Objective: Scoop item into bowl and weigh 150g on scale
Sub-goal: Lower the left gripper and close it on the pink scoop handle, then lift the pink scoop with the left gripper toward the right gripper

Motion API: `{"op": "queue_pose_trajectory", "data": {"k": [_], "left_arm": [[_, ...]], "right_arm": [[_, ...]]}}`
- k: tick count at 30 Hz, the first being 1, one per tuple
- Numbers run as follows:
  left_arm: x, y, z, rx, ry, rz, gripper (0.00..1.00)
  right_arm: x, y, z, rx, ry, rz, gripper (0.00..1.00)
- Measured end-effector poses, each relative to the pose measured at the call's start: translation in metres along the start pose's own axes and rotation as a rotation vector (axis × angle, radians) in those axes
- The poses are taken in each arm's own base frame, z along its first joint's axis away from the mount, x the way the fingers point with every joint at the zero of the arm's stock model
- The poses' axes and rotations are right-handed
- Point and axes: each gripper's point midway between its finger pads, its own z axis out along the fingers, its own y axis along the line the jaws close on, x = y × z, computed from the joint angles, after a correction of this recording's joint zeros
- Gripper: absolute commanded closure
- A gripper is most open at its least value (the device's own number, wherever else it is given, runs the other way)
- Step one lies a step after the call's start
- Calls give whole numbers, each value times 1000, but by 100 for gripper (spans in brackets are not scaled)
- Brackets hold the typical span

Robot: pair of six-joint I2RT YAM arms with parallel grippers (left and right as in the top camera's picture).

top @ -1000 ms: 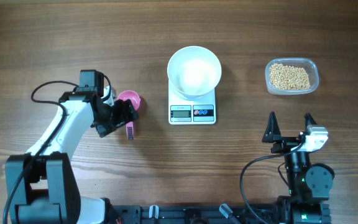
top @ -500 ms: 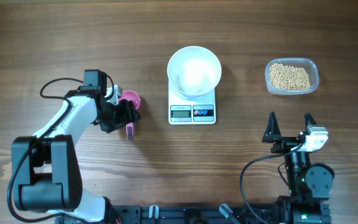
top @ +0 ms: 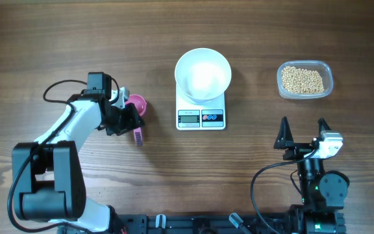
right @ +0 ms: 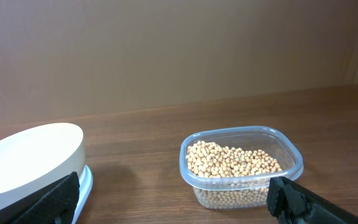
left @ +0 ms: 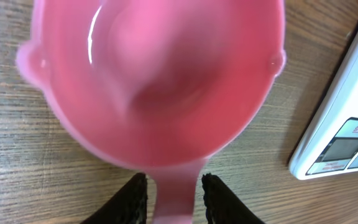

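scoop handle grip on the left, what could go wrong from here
1. The left gripper flanks the thin handle of the scoop just under the cup, and a firm grip is not evident. A loose pinch could let the cup tip or slip on lifting.
2. The beans sit in the tub on the far side of the scale, so the reach passes the bowl and may knock it or spill beans.

Soft even light; pink scoop (left: 154, 81) blurred, with glare
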Motion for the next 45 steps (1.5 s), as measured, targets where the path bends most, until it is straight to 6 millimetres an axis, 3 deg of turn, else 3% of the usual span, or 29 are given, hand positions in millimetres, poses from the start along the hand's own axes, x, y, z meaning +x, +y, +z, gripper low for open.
{"op": "queue_pose_trajectory", "data": {"k": [3, 7, 13, 17, 20, 24, 28, 33, 35, 41, 45], "left_arm": [[-1, -1, 0, 4, -2, 3, 78], [-1, -2, 0, 8, -3, 4, 96], [0, -3, 0, 18, -1, 6, 96], [1, -16, -7, 81, -2, 15, 96], [-1, -44, -32, 193, -49, 54, 96], [-3, -82, -81, 335, -152, 82, 96], [14, -108, -121, 448, -180, 32, 96], [44, -118, -137, 510, -99, -32, 96], [51, -121, -140, 536, -71, -43, 96], [49, -136, -150, 626, -73, -5, 96], [43, -144, -157, 666, -105, 41, 96]], "right_arm": [[0, 0, 0, 0, 0, 0, 0], [0, 0, 0, 0, 0, 0, 0], [0, 0, 0, 0, 0, 0, 0], [0, 0, 0, 0, 0, 0, 0], [0, 0, 0, 0, 0, 0, 0], [0, 0, 0, 0, 0, 0, 0], [0, 0, 0, 0, 0, 0, 0], [0, 2, 0, -14, 0, 31, 0], [0, 9, 0, -53, 6, 118, 0], [-1, 40, -5, -217, 99, 797, 0], [-20, 45, -7, -271, 82, 1112, 0]]}}
